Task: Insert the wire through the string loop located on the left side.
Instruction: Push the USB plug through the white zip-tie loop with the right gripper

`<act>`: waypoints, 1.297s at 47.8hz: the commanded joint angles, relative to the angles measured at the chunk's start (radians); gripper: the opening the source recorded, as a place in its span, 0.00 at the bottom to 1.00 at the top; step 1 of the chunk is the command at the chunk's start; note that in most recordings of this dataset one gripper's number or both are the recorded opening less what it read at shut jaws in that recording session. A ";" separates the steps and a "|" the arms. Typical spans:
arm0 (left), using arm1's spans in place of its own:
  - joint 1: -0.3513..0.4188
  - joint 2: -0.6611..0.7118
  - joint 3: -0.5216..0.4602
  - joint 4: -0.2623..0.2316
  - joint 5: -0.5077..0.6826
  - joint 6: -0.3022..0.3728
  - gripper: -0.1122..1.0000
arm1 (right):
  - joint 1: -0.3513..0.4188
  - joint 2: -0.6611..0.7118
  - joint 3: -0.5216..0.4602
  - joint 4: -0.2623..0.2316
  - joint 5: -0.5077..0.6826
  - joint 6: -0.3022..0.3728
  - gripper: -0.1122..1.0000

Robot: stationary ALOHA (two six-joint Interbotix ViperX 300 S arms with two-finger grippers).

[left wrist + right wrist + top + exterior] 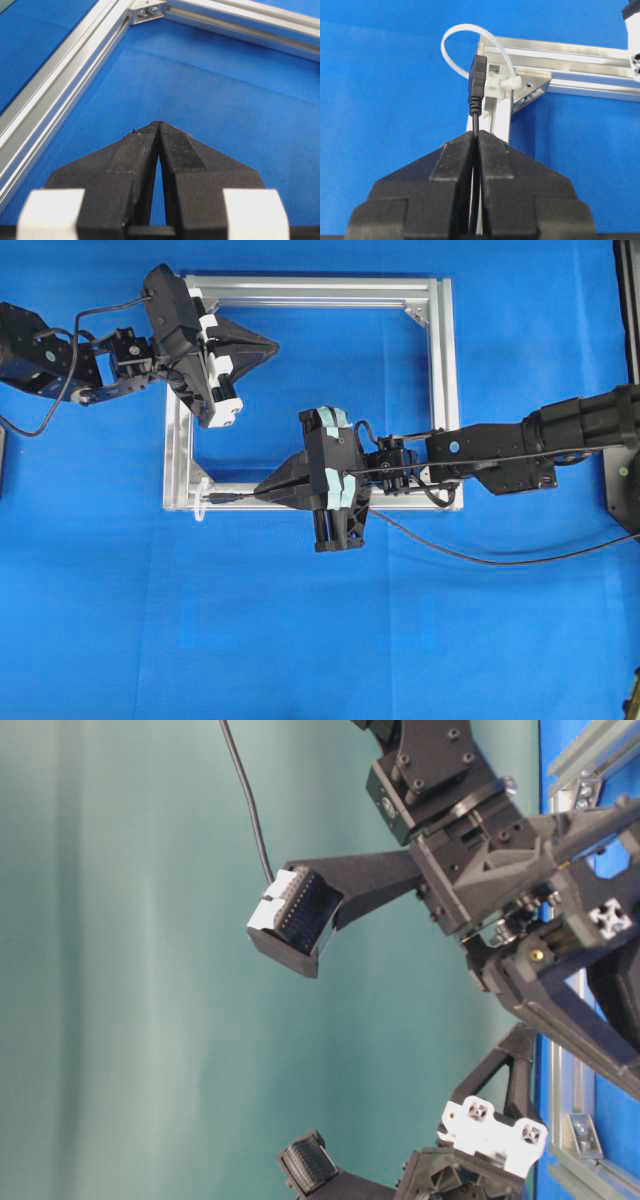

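Right wrist view: right tool (476,136) clamps the wire (477,82), plug at the string loop (470,36); left tool (159,125) closed, empty.

wire (478,85): thin black cable ending in a small dark plug. i see the plug pointing at the string loop (465,42), its tip at the loop's opening; i cannot tell whether it has entered. behind the plug the cable trails off to the right across the blue mat in the overhead view. string loop: whitish, translucent tie, standing off the lower-left corner of the silver frame (570,60), fastened there by a small white clasp.
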 commanded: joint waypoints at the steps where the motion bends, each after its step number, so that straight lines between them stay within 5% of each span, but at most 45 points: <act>1: -0.003 -0.031 -0.008 0.003 -0.009 -0.002 0.10 | 0.003 -0.017 -0.012 0.002 -0.005 0.002 0.10; 17: -0.003 -0.032 -0.008 0.003 -0.009 -0.002 0.10 | 0.003 -0.009 -0.025 0.002 -0.005 0.002 0.10; 45: -0.003 -0.034 -0.005 0.003 -0.009 -0.002 0.10 | -0.008 0.120 -0.230 -0.003 0.043 -0.006 0.10; 62: -0.003 -0.034 -0.005 0.003 -0.009 -0.002 0.10 | -0.009 0.141 -0.256 -0.003 0.044 -0.009 0.10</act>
